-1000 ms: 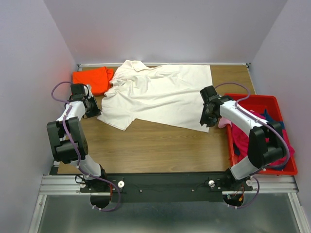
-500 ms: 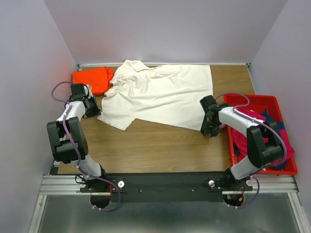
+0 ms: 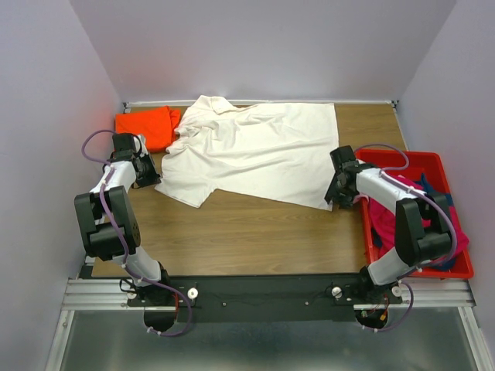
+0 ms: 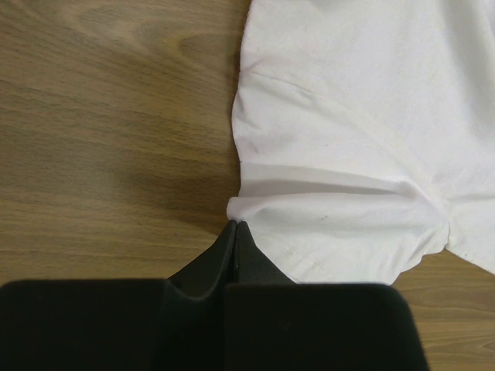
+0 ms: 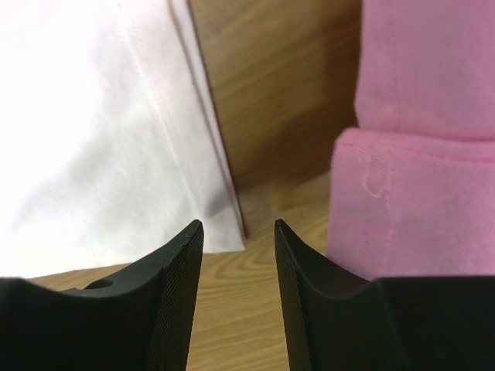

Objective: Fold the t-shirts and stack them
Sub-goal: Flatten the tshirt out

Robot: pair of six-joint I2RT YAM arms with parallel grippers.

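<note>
A large cream-white t-shirt lies spread on the wooden table, collar at the far left. My left gripper is shut, its tips pinching the hem corner of the near left sleeve. My right gripper stands open just above the table, the white shirt's lower right corner between its fingers, not yet gripped. In the right wrist view the gripper sits over the white shirt's lower right corner, beside a pale pink shirt. A folded orange t-shirt lies at the far left.
A red plastic bin stands at the right edge, holding magenta and pink shirts and a dark blue one; pink cloth hangs over its left wall. Bare wood runs along the near side. White walls close in the table.
My right gripper has opened wider, come down to the white shirt's lower right corner, and shifted slightly right towards the bin. The left arm and the shirt have not moved.
</note>
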